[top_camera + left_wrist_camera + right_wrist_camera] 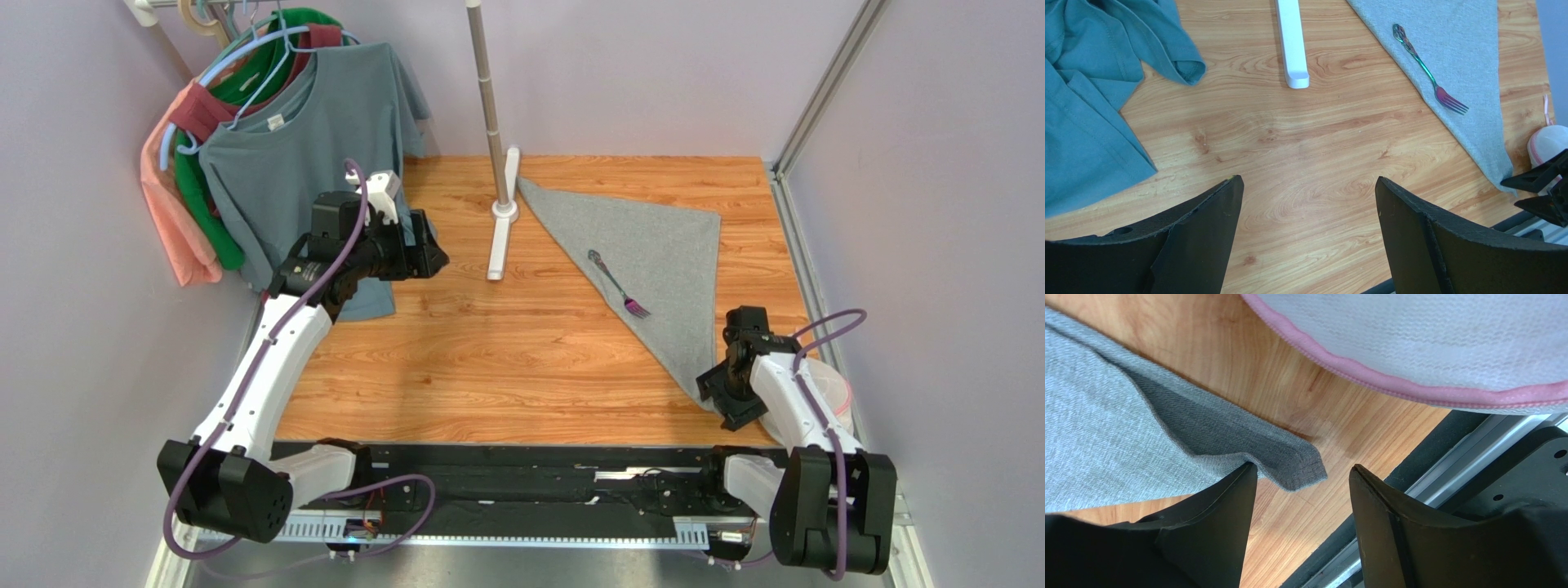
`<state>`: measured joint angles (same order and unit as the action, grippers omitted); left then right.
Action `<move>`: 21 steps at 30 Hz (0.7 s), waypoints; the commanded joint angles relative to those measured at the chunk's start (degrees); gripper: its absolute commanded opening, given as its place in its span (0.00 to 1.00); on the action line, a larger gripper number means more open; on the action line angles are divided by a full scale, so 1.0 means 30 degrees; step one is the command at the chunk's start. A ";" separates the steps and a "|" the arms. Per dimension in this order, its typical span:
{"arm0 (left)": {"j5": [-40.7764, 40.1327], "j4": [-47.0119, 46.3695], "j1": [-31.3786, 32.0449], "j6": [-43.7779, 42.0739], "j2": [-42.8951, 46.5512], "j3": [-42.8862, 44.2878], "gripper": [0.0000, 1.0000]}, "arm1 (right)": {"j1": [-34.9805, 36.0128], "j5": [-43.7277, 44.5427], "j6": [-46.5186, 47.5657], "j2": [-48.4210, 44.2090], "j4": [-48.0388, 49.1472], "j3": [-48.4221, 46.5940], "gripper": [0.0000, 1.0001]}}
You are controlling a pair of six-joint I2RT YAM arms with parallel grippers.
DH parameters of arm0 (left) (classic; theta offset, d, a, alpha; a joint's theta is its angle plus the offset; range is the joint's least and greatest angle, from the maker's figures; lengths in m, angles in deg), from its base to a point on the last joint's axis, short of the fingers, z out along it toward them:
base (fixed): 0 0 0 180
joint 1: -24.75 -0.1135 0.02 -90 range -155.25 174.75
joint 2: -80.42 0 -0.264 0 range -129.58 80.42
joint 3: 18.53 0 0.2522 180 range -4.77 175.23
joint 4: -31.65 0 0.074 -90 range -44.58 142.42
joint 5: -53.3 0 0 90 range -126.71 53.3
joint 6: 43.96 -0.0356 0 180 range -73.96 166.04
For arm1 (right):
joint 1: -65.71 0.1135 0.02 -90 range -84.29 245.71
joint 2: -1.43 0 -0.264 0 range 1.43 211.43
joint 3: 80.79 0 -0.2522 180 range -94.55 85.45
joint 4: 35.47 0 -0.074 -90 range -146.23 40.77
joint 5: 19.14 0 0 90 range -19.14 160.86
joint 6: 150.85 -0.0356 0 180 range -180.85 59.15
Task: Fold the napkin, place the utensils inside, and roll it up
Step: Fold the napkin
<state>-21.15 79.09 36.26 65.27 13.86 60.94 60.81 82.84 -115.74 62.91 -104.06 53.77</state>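
The grey napkin (656,263) lies folded into a triangle on the right half of the wooden table, its long edge running diagonally. A slim dark fork (617,283) rests on it close to that edge, tines toward the near right; it also shows in the left wrist view, fork (1428,70) on napkin (1468,55). My right gripper (726,390) hovers open just over the napkin's near corner (1300,468), the cloth's tip between its fingers. My left gripper (429,255) stands open over bare wood left of centre, far from the cloth.
A white stand pole with a flat base (503,227) rises at the back centre. T-shirts on hangers (288,135) hang at the back left, one draping onto the table (1088,110). A white, pink-rimmed mesh item (1425,349) sits by the right gripper, next to the table's front rail (552,472).
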 commanded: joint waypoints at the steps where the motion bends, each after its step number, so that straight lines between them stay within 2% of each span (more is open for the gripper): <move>1: 0.0119 -0.0061 -0.0203 0.0213 -0.0106 0.0537 0.88 | -0.0151 0.0455 -0.1066 -0.0304 0.0553 0.0219 0.60; 10: 0.0294 -0.0149 -0.0232 0.0360 -0.0106 0.0508 0.88 | -0.0385 0.2185 -0.2239 -0.3146 -0.1851 0.0687 0.54; 21: 0.0500 -0.0238 -0.0262 0.0418 -0.0019 0.0420 0.88 | -0.0591 0.1454 -0.1769 -0.2122 -0.0445 0.0745 0.50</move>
<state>-20.61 79.06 35.87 65.73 13.29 60.94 59.41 86.25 -120.14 56.24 -107.69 55.62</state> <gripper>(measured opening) 0.881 0.509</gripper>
